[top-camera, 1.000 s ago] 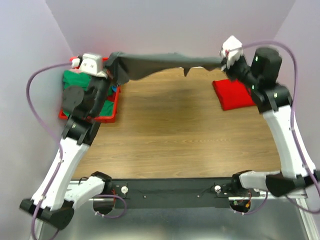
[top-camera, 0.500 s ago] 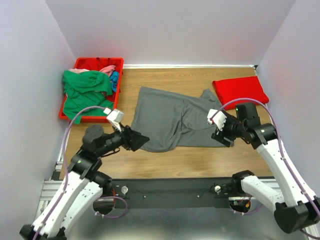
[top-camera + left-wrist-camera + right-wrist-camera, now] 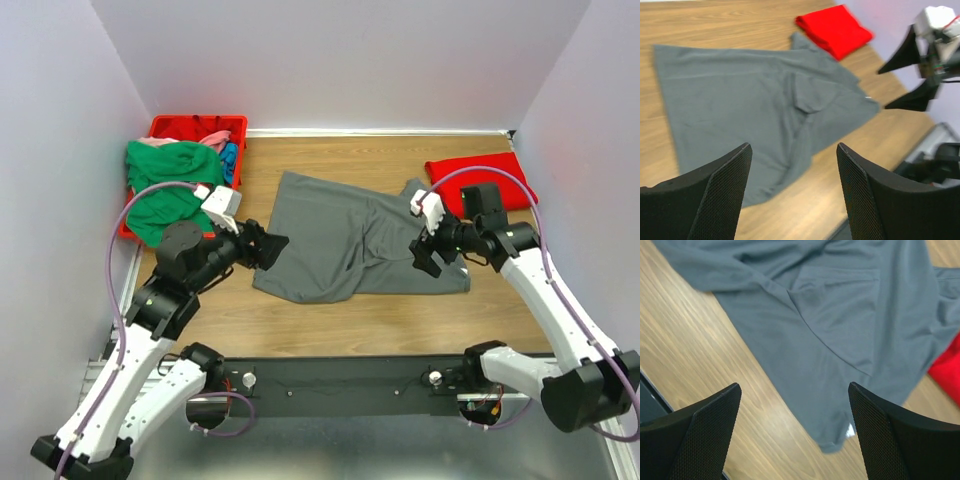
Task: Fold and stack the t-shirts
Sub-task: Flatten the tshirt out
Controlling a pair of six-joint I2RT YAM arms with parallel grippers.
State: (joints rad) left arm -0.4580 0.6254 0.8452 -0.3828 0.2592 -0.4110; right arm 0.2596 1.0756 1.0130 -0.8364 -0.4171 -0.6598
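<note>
A dark grey t-shirt (image 3: 345,238) lies spread, with wrinkles, on the wooden table (image 3: 330,165). My left gripper (image 3: 272,246) hovers open over its left edge, and my right gripper (image 3: 423,257) hovers open over its right edge. Neither holds anything. In the left wrist view the open left gripper (image 3: 793,147) looks across the grey t-shirt (image 3: 755,95) toward a folded bright red t-shirt (image 3: 835,29). Under the open right gripper (image 3: 795,386) I see the grey t-shirt's (image 3: 840,315) corner. The red t-shirt (image 3: 480,182) sits at the back right.
A red bin (image 3: 200,121) stands at the back left. A green t-shirt (image 3: 165,185) spills over its front, with pink (image 3: 205,138) and blue (image 3: 230,158) cloth inside. Lilac walls close in the back and both sides.
A second ago both grippers held the grey t-shirt stretched in the air at the back. It now lies on the table, and both grippers have opened and let it go.
</note>
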